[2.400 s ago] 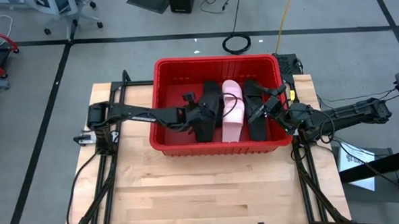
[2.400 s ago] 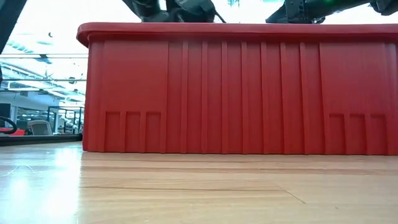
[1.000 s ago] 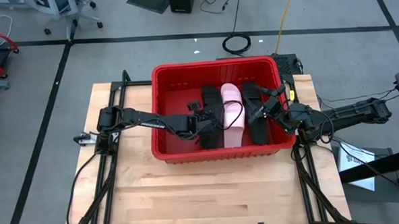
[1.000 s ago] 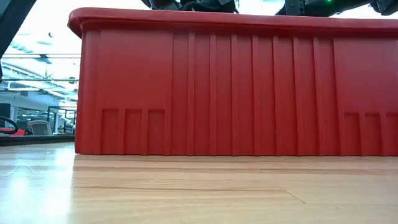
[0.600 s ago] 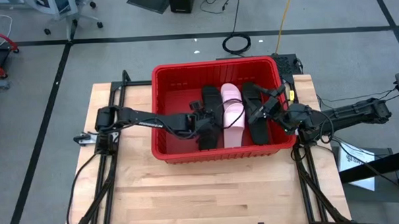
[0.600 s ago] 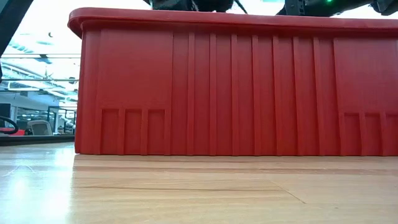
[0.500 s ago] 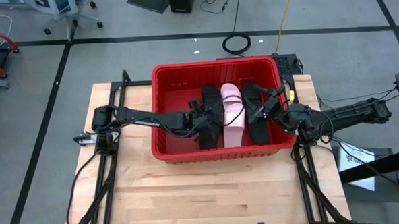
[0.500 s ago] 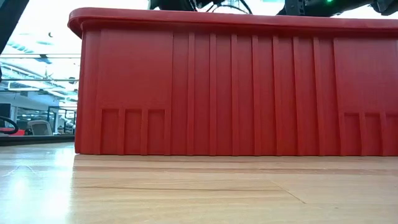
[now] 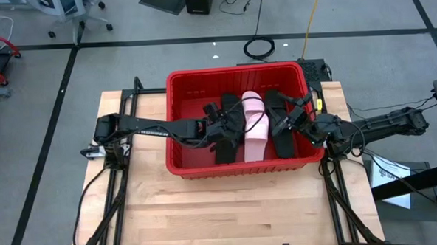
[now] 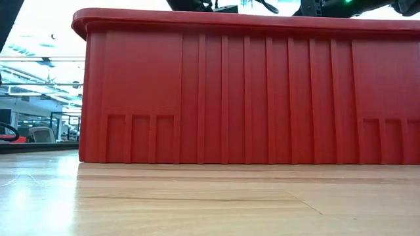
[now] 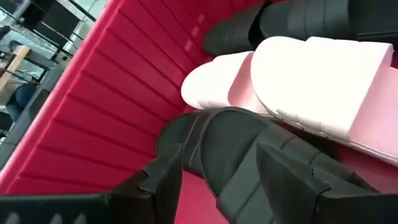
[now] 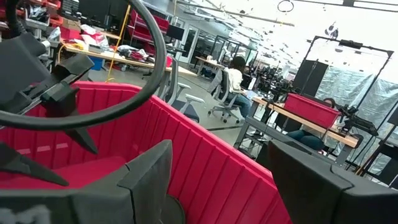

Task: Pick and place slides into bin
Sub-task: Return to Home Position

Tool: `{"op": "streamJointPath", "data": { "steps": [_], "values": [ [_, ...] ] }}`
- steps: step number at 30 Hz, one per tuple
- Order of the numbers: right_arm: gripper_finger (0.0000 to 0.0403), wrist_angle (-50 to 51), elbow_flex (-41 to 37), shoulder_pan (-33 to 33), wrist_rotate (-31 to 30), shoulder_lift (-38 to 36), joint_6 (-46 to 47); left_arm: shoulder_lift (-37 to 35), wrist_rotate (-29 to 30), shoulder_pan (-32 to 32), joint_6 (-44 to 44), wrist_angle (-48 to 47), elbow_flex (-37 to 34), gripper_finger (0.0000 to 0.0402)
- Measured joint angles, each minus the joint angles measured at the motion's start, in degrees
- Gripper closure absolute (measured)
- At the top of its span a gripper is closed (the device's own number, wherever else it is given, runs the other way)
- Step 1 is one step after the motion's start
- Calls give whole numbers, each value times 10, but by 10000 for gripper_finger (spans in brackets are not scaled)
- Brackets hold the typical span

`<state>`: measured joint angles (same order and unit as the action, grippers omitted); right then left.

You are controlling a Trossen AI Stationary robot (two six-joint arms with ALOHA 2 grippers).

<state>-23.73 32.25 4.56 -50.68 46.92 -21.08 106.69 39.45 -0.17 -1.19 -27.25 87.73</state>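
Observation:
The red bin [image 9: 177, 149] stands on the wooden table and fills the low view [image 10: 249, 98]. Inside it lie a pair of black slides [image 9: 225, 143], a pair of pale pink slides [image 9: 254, 125] beside them, and another pair of black slides [image 9: 280, 124] toward the right wall. My left gripper [image 9: 220, 122] hangs open inside the bin, just over the left pair of black slides [image 11: 230, 143], with a finger on either side and apart from them. My right gripper [image 9: 301, 108] waits open at the bin's right rim with nothing between its fingers [image 12: 149, 180].
The bin's ribbed red walls [image 11: 93, 112] close in around my left gripper. Bare wooden table [image 9: 230, 211] lies between the bin and the near edge. A coiled cable [image 9: 259, 47] lies on the floor beyond the table. A person sits at a desk far behind [image 12: 235, 78].
My left gripper has opened, let go of the black slides and risen above them inside the bin, drawing a little toward the far wall. The black slides now lie on the bin's floor next to the pink ones.

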Motion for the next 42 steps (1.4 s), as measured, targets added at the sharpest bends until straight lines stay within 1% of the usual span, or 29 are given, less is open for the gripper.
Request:
{"op": "streamJointPath", "data": {
  "steps": [2,5,7,13,16,18,20,22,24,26,28,34,36,39,42],
  "values": [
    [149,0,0,0,0,0,0,0,17,1,-2,1,0,199],
    [149,0,0,0,0,0,-1,-4,65,1,-21,-8,-1,199],
    [149,0,0,0,0,0,-1,-8,84,2,-33,-6,-1,199],
    [149,0,0,0,1,0,8,-30,92,1,-69,-14,-1,199],
    [149,0,0,0,22,0,16,-51,95,1,-83,-19,-1,199],
    [149,-3,0,0,53,0,30,-77,95,1,-85,-43,-2,199],
    [149,-7,0,0,86,0,44,-103,91,0,-86,-39,0,199],
    [149,-13,0,3,111,0,55,-134,88,-4,-81,-64,-1,199],
    [149,-15,0,4,128,-1,64,-164,88,-9,-81,-61,-1,199],
    [149,-17,0,7,148,-1,71,-197,86,-16,-82,-79,-1,199],
    [149,-19,0,10,150,-1,71,-226,87,-24,-85,-69,0,199],
    [149,-42,0,25,150,-2,70,-305,84,-50,-90,-89,-1,199],
    [149,-57,0,31,150,-2,69,-326,70,-57,-91,-92,-1,199],
    [149,-75,0,38,150,-2,68,-351,53,-68,-96,-115,-1,199],
    [149,-87,0,39,150,-2,69,-373,24,-77,-96,-143,-1,199]
  ]
}}
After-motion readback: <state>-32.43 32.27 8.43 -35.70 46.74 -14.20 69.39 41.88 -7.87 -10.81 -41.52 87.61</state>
